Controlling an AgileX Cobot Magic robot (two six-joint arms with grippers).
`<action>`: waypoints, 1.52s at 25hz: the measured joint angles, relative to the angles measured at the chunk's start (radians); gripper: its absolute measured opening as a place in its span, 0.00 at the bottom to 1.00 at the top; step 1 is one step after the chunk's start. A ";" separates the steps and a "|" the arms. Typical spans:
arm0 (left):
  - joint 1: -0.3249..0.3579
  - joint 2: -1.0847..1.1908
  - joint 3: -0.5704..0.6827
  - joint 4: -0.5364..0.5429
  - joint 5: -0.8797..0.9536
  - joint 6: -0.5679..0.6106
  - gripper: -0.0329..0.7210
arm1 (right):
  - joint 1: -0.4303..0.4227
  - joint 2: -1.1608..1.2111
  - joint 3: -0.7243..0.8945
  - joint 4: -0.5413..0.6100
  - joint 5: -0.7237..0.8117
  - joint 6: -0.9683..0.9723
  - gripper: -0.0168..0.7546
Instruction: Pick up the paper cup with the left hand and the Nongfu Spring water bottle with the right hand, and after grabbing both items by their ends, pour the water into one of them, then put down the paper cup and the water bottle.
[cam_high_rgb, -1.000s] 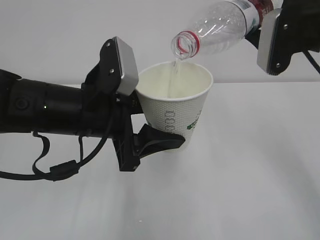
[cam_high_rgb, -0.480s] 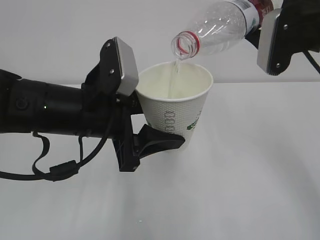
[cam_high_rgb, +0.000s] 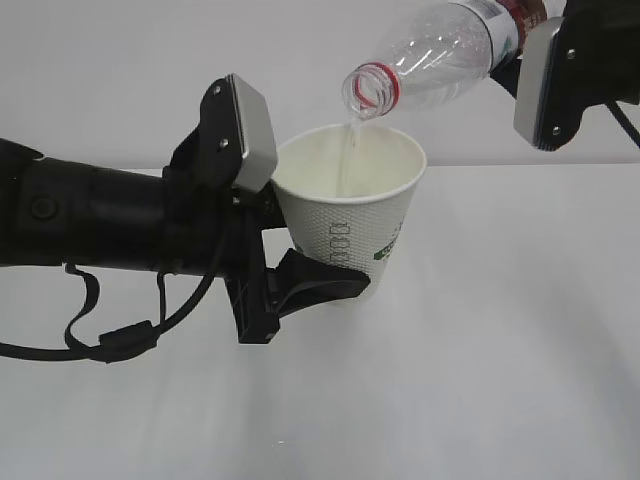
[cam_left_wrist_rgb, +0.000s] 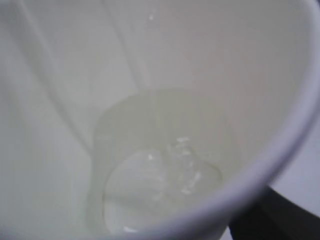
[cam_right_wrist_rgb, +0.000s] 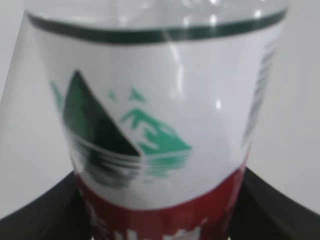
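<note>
Water (cam_high_rgb: 347, 150) streams from the tilted bottle (cam_high_rgb: 440, 55), pinched by the right gripper (cam_high_rgb: 560, 70), into the cup (cam_high_rgb: 345, 215) the left gripper (cam_high_rgb: 300, 270) clamps.

The clear ridged plastic water bottle (cam_high_rgb: 450, 50) is running off the upper right frame edge, its base unseen. The black right gripper (cam_high_rgb: 575, 70) is being cropped there too. The white dotted paper cup (cam_high_rgb: 350, 225) is hiding one black left-gripper finger. The right wrist view is showing the label blurred, its lettering unreadable.
</note>
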 joint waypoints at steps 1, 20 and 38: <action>0.000 0.000 0.000 0.002 0.000 0.000 0.71 | 0.000 0.000 0.000 0.000 0.000 0.000 0.69; 0.000 0.000 0.000 0.002 0.000 0.000 0.71 | 0.000 0.000 0.000 0.000 -0.009 -0.019 0.69; 0.000 0.000 0.000 0.004 0.000 0.000 0.71 | 0.000 0.000 0.000 0.000 -0.013 -0.019 0.69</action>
